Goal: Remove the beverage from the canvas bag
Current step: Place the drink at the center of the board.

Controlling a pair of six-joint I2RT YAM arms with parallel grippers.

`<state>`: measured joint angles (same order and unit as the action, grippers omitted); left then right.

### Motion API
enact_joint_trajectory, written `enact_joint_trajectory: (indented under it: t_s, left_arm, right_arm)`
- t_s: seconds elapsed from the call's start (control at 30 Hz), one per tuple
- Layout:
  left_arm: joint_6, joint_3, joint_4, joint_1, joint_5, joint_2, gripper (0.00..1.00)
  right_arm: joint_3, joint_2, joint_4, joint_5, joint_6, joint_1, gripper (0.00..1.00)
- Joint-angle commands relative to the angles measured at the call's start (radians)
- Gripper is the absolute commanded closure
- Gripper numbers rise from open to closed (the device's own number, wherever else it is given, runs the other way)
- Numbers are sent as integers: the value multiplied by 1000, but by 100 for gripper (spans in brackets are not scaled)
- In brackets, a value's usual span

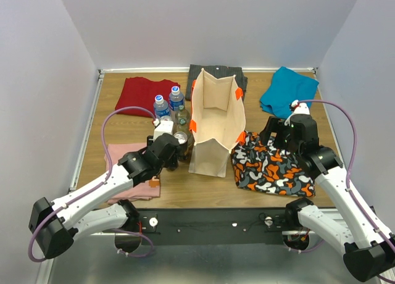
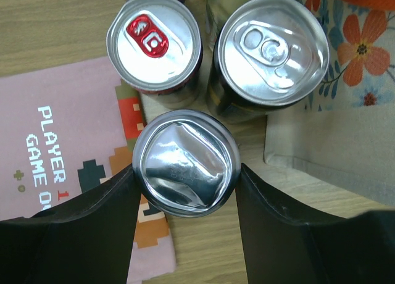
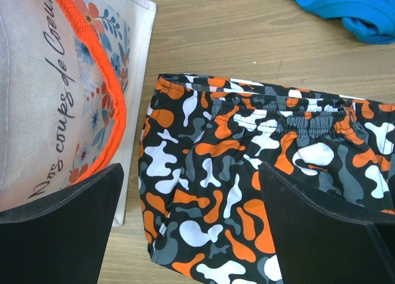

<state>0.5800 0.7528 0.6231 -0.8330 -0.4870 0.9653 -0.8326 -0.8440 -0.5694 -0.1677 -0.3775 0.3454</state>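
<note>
The tall beige canvas bag (image 1: 216, 120) with orange rim pieces stands open at the table's middle; its flowered side shows in the left wrist view (image 2: 345, 111) and the right wrist view (image 3: 55, 80). My left gripper (image 1: 171, 151) is just left of the bag, shut on a silver can (image 2: 185, 163) with a dented end, both fingers against its sides. The can stands beside two other cans, one with a red tab (image 2: 153, 40) and one with a silver tab (image 2: 271, 49). My right gripper (image 3: 191, 234) is open and empty above the camouflage shorts (image 3: 247, 173), right of the bag.
Two water bottles (image 1: 162, 105) and a third bottle stand behind the cans. A pink printed shirt (image 2: 55, 148) lies under my left arm. A red cloth (image 1: 145, 92), a dark cloth (image 1: 216, 74) and a blue cloth (image 1: 287, 92) lie along the back.
</note>
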Motion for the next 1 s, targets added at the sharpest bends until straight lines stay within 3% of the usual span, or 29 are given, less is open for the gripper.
enact_joint_trajectory:
  t_s: [0.0,0.2,0.23,0.3,0.43,0.5,0.6,0.7,0.83,0.9,0.97]
  left_arm:
    - [-8,29,-80,6,-7,15,100]
    - [3,17,-99,9,-9,6,91]
    - [3,17,-97,12,-7,6,81]
    - [3,23,-89,14,-2,9,76]
    - [3,28,-82,14,-5,12,49]
    - [3,28,-76,14,-10,7,42]
    - [1,26,-71,14,-13,3,42]
    - [3,28,-66,14,-18,1,33]
    - [1,29,-68,14,-16,1,32]
    - [1,37,-69,15,-15,4,27]
    - [-8,40,-71,15,-10,9,29]
  right_arm:
    - [9,-4,19,-1,-8,0,1]
    - [9,-6,19,0,-6,1,1]
    - [9,-6,19,0,-6,0,1]
    - [9,-7,19,0,-6,0,1]
    - [10,-7,20,2,-6,0,1]
    - [10,-9,20,0,-6,0,1]
    - [10,-7,19,0,-8,0,1]
    - [10,-10,19,2,-6,0,1]
    - [9,-9,19,0,-8,0,1]
    - [10,-7,19,-1,-6,0,1]
    - [9,-6,19,-3,-6,1,1]
